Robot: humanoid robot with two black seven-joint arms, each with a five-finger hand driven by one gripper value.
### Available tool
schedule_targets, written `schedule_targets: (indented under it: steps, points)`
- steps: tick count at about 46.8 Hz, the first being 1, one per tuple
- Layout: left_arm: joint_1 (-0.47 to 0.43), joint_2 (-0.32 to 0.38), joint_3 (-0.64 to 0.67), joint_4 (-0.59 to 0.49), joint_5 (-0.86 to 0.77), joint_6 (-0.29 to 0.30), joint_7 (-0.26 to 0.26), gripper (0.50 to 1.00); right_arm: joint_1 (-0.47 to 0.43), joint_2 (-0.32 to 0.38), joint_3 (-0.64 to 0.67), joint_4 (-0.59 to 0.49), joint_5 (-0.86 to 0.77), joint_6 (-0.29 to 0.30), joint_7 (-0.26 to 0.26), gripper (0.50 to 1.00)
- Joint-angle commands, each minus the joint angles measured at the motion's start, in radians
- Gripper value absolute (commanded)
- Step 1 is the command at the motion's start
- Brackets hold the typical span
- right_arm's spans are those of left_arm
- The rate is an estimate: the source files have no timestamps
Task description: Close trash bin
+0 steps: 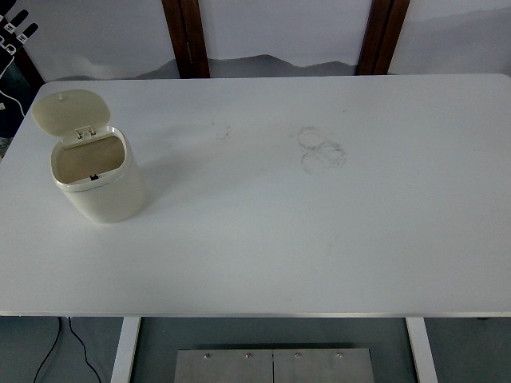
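Observation:
A small cream trash bin stands on the left part of the white table. Its hinged lid is flipped up and back, so the bin's brownish inside shows. Neither of my hands is in the picture.
Faint grey ring marks stain the tabletop right of centre. Two dark wooden posts rise behind the far edge. A black cable hangs below the table's near left corner, and a black and white object sits at the top left corner.

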Motion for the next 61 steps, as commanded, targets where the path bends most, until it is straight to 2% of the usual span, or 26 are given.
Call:
schedule_targets:
  steps: [1,61]
  points:
    - [0.000,0.000,0.001,0.000,0.000,0.000,0.000,1.000,0.000,0.000,0.000,0.000,0.000,0.000,0.001,0.995]
    - [0.014,0.017,0.011,-0.014,0.005,0.012,0.004,1.000,-0.001,0.000,0.000,0.000,0.000,0.000,-0.001,0.995]
